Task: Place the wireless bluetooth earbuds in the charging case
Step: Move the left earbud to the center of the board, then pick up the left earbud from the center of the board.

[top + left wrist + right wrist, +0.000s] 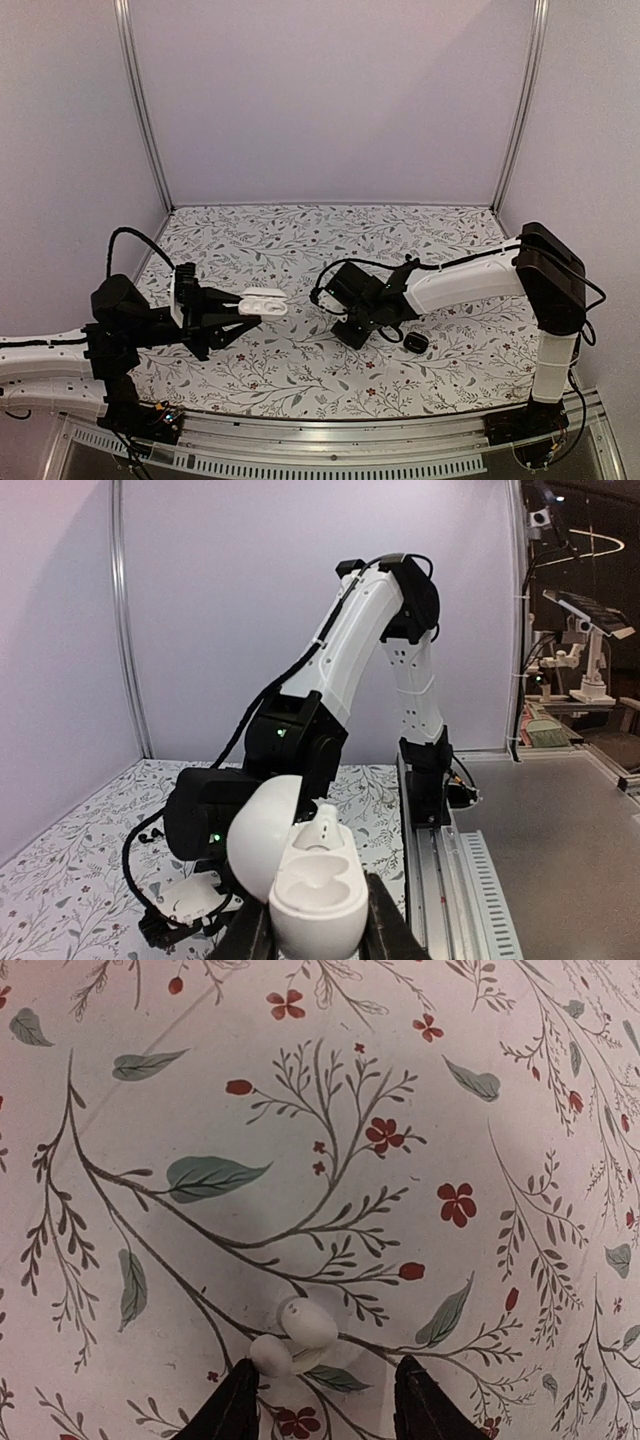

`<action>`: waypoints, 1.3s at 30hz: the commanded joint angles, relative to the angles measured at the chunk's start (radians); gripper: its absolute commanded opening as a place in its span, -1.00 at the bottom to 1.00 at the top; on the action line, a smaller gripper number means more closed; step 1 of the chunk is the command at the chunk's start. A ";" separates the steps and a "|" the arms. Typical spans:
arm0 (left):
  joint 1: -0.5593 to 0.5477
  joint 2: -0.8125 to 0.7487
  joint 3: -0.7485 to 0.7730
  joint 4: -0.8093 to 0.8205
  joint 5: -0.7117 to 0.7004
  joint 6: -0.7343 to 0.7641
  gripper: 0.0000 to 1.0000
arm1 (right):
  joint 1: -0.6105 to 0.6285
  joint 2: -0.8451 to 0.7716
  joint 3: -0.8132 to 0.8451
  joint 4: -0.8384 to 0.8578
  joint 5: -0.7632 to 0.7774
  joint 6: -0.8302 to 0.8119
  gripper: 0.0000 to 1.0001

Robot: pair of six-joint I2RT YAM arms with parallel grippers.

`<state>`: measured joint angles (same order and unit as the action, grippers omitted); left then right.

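Right end effector (pixel 325 1405), spread, has the white earbud (pixel 297 1335) lying just between its tips; left end effector (pixel 320 935) pinches charging case (pixel 315 880).

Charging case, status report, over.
Left gripper shut on open charging case. Right gripper open over a white earbud on the table. Black case lies aside, nothing blocking.

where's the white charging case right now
The case is left of centre in the top view, lid open, clamped in the left gripper, opposite the right gripper.
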<state>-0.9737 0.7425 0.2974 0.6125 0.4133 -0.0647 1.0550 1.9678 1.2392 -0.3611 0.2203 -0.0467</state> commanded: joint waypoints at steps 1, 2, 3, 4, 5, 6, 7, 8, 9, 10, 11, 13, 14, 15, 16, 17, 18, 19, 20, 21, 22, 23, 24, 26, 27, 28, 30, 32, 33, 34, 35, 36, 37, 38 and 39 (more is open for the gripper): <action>0.013 -0.012 -0.004 0.010 -0.003 -0.006 -1.00 | -0.007 -0.080 -0.035 0.037 -0.073 -0.045 -0.11; 0.013 -0.012 -0.005 0.011 -0.004 -0.005 -1.00 | -0.007 -0.097 -0.052 0.056 -0.106 -0.055 -0.12; 0.013 -0.012 -0.003 0.010 -0.005 -0.005 -1.00 | -0.007 -0.120 -0.066 0.075 -0.129 -0.070 -0.13; 0.012 -0.012 -0.002 0.008 -0.005 -0.004 -1.00 | -0.007 -0.134 -0.081 0.090 -0.146 -0.076 -0.15; 0.012 -0.014 -0.001 0.007 -0.006 -0.004 -1.00 | -0.009 -0.149 -0.094 0.103 -0.164 -0.084 -0.18; 0.012 -0.015 -0.001 0.007 -0.006 -0.004 -1.00 | -0.009 -0.159 -0.106 0.114 -0.180 -0.095 -0.20; 0.012 -0.016 -0.002 0.007 -0.005 -0.004 -1.00 | -0.010 -0.172 -0.120 0.127 -0.190 -0.111 -0.23; 0.012 -0.017 -0.003 0.007 -0.007 -0.005 -1.00 | -0.014 -0.180 -0.125 0.136 -0.204 -0.120 -0.26; 0.013 -0.018 -0.004 0.009 -0.005 -0.005 -1.00 | -0.021 -0.181 -0.124 0.136 -0.241 -0.124 -0.29; 0.012 -0.017 -0.004 0.007 -0.005 -0.005 -1.00 | -0.025 -0.179 -0.124 0.136 -0.261 -0.133 -0.32; 0.013 -0.018 -0.004 0.007 -0.005 -0.004 -1.00 | -0.027 -0.176 -0.124 0.138 -0.268 -0.137 -0.35; 0.012 -0.024 -0.005 0.004 -0.006 -0.005 -1.00 | -0.032 -0.166 -0.121 0.139 -0.275 -0.148 -0.42; 0.012 -0.026 -0.007 0.004 -0.008 -0.006 -1.00 | -0.035 -0.154 -0.116 0.140 -0.275 -0.148 -0.45; 0.012 -0.027 -0.006 0.004 -0.008 -0.006 -1.00 | -0.037 -0.143 -0.109 0.139 -0.269 -0.143 -0.47; 0.012 -0.028 -0.006 0.003 -0.009 -0.004 -1.00 | -0.039 -0.133 -0.101 0.139 -0.258 -0.138 -0.49; 0.012 -0.027 -0.006 0.003 -0.009 -0.004 -1.00 | -0.042 -0.117 -0.087 0.133 -0.248 -0.122 -0.50; 0.013 -0.027 -0.006 0.003 -0.009 -0.004 -1.00 | -0.042 -0.106 -0.072 0.126 -0.242 -0.112 -0.50; 0.013 -0.028 -0.007 0.003 -0.010 -0.004 -1.00 | -0.044 -0.093 -0.058 0.120 -0.241 -0.098 -0.52; 0.012 -0.029 -0.007 0.003 -0.011 -0.004 -1.00 | -0.043 -0.084 -0.048 0.118 -0.240 -0.079 -0.53; 0.013 -0.029 -0.007 0.003 -0.011 -0.003 -1.00 | -0.044 -0.074 -0.043 0.118 -0.237 -0.070 -0.53; 0.013 -0.032 -0.007 0.001 -0.011 -0.004 -1.00 | -0.045 -0.068 -0.039 0.117 -0.236 -0.056 -0.53; 0.013 -0.034 -0.007 -0.001 -0.014 -0.003 -1.00 | -0.049 -0.068 -0.040 0.117 -0.230 -0.048 -0.53; 0.013 -0.037 -0.007 -0.003 -0.017 -0.004 -1.00 | -0.057 -0.069 -0.043 0.116 -0.230 -0.030 -0.54; 0.012 -0.041 -0.009 -0.005 -0.019 -0.002 -1.00 | -0.081 -0.079 -0.059 0.121 -0.252 -0.003 -0.54; 0.012 -0.042 -0.009 -0.005 -0.019 -0.002 -1.00 | -0.093 -0.087 -0.073 0.129 -0.273 0.010 -0.54; 0.012 -0.042 -0.009 -0.006 -0.019 -0.003 -1.00 | -0.106 -0.105 -0.091 0.143 -0.294 0.033 -0.55; 0.013 -0.039 -0.008 -0.005 -0.018 -0.003 -1.00 | -0.128 -0.134 -0.124 0.168 -0.332 0.078 -0.54; 0.012 -0.037 -0.009 -0.003 -0.016 -0.004 -1.00 | -0.144 -0.157 -0.146 0.183 -0.361 0.117 -0.54; 0.012 -0.034 -0.010 -0.001 -0.015 -0.004 -1.00 | -0.151 -0.161 -0.147 0.184 -0.369 0.132 -0.55; 0.013 -0.033 -0.010 0.001 -0.015 -0.004 -1.00 | -0.155 -0.162 -0.147 0.185 -0.374 0.146 -0.55; 0.012 -0.032 -0.009 0.001 -0.015 -0.003 -1.00 | -0.155 -0.157 -0.144 0.180 -0.376 0.151 -0.55; 0.012 -0.031 -0.008 0.001 -0.014 -0.002 -1.00 | -0.156 -0.152 -0.139 0.179 -0.377 0.158 -0.55; 0.013 -0.032 -0.007 0.001 -0.015 -0.003 -1.00 | -0.156 -0.146 -0.137 0.176 -0.378 0.163 -0.55; 0.013 -0.033 -0.007 0.000 -0.015 -0.001 -1.00 | -0.156 -0.136 -0.136 0.175 -0.377 0.168 -0.55; 0.013 -0.035 -0.007 -0.002 -0.015 -0.001 -1.00 | -0.156 -0.131 -0.135 0.174 -0.377 0.171 -0.56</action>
<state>-0.9730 0.7132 0.2962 0.6071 0.4057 -0.0643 0.8936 1.8473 1.0992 -0.2043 -0.1219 0.0696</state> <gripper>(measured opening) 0.220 0.224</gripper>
